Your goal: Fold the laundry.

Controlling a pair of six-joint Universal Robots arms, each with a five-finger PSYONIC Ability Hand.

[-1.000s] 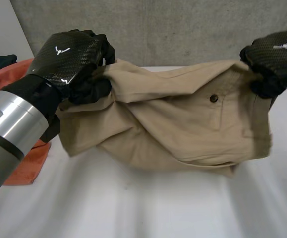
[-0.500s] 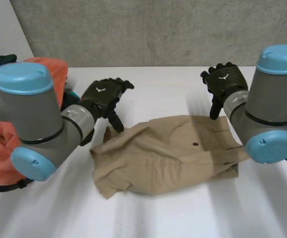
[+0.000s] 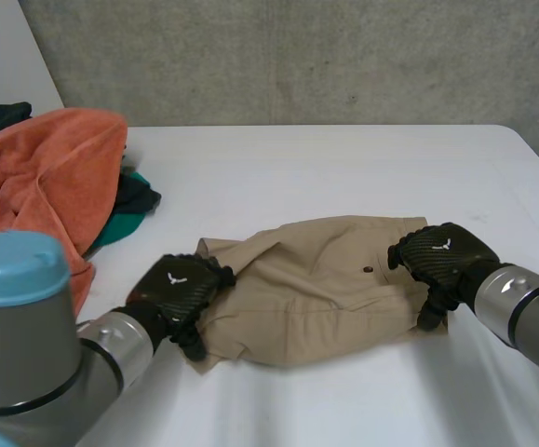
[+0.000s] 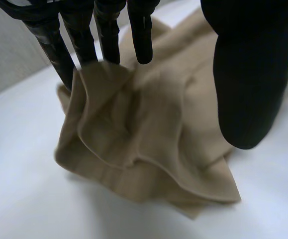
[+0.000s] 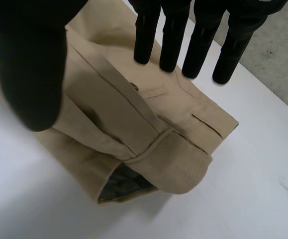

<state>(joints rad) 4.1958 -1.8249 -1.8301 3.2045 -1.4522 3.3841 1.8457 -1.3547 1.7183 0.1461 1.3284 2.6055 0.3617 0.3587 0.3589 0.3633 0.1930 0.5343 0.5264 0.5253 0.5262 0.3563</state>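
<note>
1. Fingers (image 4: 143,35) of my left hand (image 3: 181,287) are straight and spread. The thumb (image 4: 250,74) stands well off from them, and nothing is pinched. The fingertips are at the rumpled end of the tan garment (image 3: 316,284); I cannot tell whether they press it or only hover.
2. My right hand (image 3: 441,256) has its fingers (image 5: 172,40) straight and side by side, with the thumb (image 5: 29,64) apart from them. It clamps nothing. The fingertips are over the garment's pocket side, and the folded waistband end lies under the palm, between fingers and thumb.
3. The tan garment lies crumpled on the white table (image 3: 343,168), near the middle, in front of me. My left hand is at its left end and my right hand at its right end.
4. A dark button (image 3: 368,271) shows on the garment's upper face. The right wrist view shows a pocket slit near the fingertips and dark lining inside the folded end.
5. An orange towel (image 3: 50,177) is heaped at the table's left side, apart from the garment. A dark green cloth (image 3: 129,207) lies partly under the towel, on the side toward the garment.
</note>
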